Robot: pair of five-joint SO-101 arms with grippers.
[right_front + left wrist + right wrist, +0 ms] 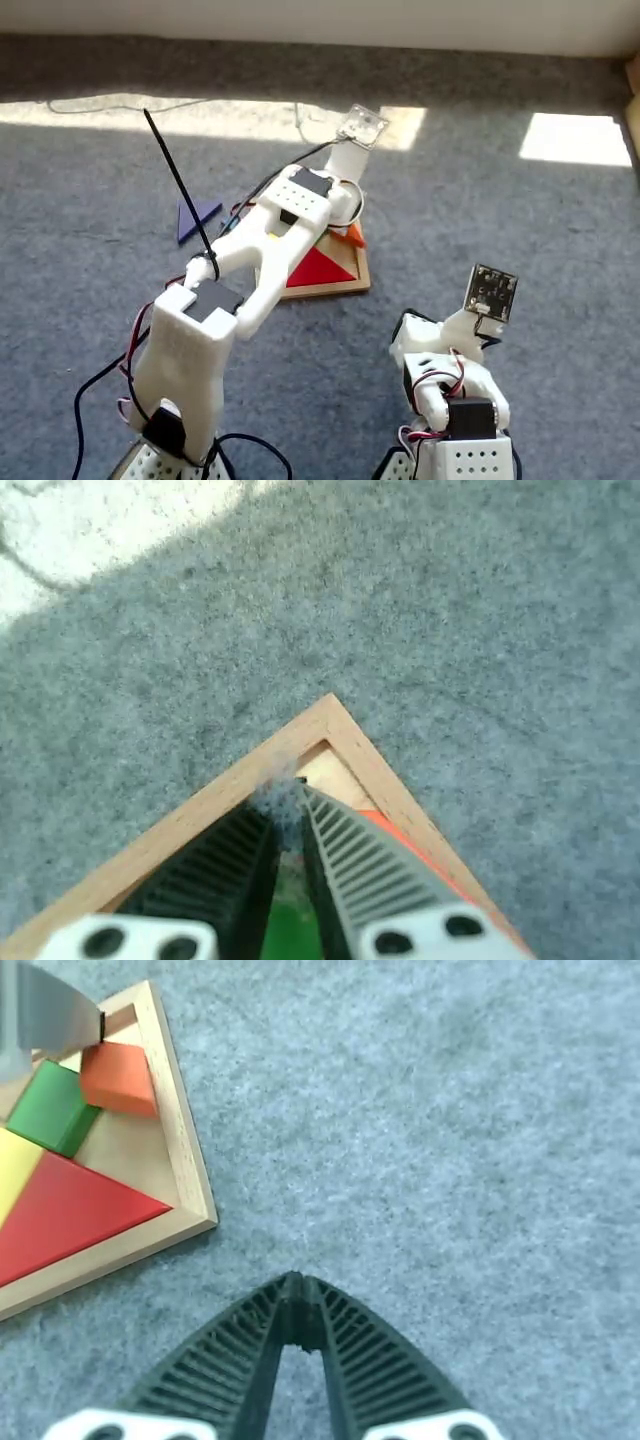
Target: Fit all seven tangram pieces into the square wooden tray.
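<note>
The square wooden tray (335,288) lies on the grey carpet in front of the left arm. In the right wrist view it holds a red triangle (70,1225), a yellow piece (15,1185), a green piece (50,1110) and an orange piece (118,1078). My left gripper (288,805) is shut just inside one tray corner (340,725), over the green piece (290,930) and beside the orange piece (400,845). My right gripper (300,1305) is shut and holds nothing, low over bare carpet to the right of the tray (185,1140). A blue triangle (198,215) lies on the carpet left of the tray.
The left arm (260,260) stretches across the tray and hides much of it from above. The right arm (450,390) is folded near the front right. A black cable (175,175) slants over the carpet by the blue triangle. Sunlit patches (575,138) mark the far carpet.
</note>
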